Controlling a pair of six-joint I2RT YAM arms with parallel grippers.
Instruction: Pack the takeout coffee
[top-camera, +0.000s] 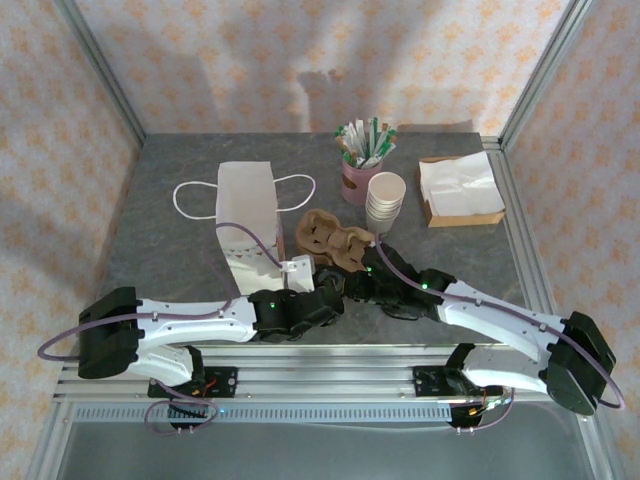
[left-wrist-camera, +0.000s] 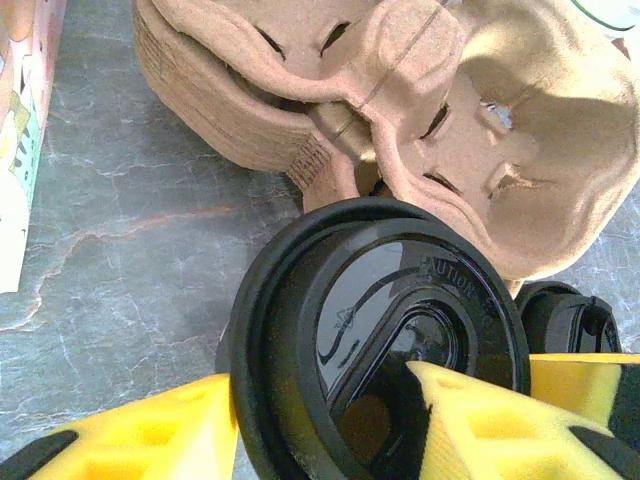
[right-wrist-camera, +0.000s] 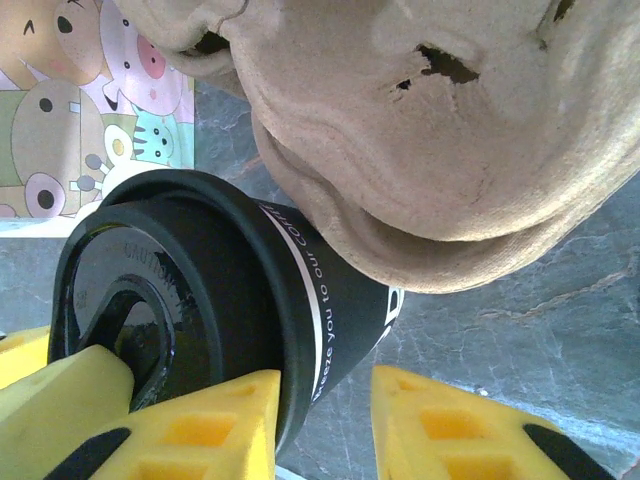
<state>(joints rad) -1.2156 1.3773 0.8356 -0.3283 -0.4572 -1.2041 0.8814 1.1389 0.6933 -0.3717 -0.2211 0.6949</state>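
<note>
Right at the coffee's black lid, the left hand (left-wrist-camera: 318, 385) is part open. The cup is just beside the carrier (left-wrist-camera: 480, 150), in none of its pockets. Whether the right hand (right-wrist-camera: 325, 380) pinches the cup's side I cannot tell. With the bag (top-camera: 246, 205) lying apart on the worktop (top-camera: 170, 240), packing looks barely begun

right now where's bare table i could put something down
Bare table: the far-left corner beside the paper bag; the strip between the napkin tray and the right arm. Crowded: centre front, where the left tool and right tool meet at the takeout coffee by the cup carrier.
</note>
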